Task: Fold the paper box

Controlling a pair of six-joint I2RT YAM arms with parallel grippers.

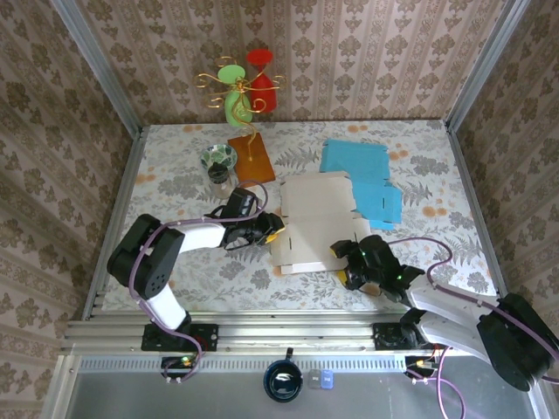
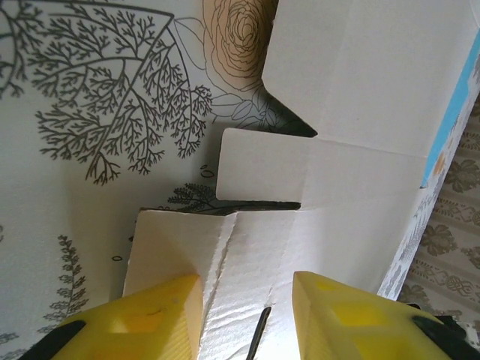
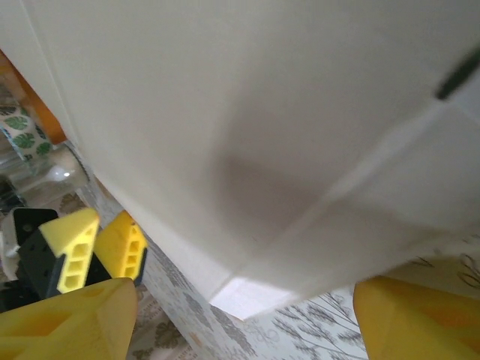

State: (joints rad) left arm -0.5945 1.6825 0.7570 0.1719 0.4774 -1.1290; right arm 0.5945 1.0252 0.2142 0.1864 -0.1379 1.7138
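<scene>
The paper box (image 1: 319, 218) lies unfolded mid-table, white inside up, with a separate blue cardboard piece (image 1: 354, 159) at its far right. My left gripper (image 1: 272, 229) sits at the box's left edge. In the left wrist view its yellow fingers (image 2: 150, 319) stand apart on either side of a creased white flap (image 2: 247, 247), and the left gripper (image 2: 247, 292) is open. My right gripper (image 1: 341, 257) is at the near right corner. There the right gripper (image 3: 244, 296) is wide open over the box's near edge, whose corner hangs just above the table.
A glass jar, a leaf-patterned bowl (image 1: 218, 162) and an orange board carrying a gold wire stand (image 1: 251, 155) sit at the back left. Red and green cones (image 1: 249, 78) hang on the stand. Metal frame rails and patterned walls close in the table.
</scene>
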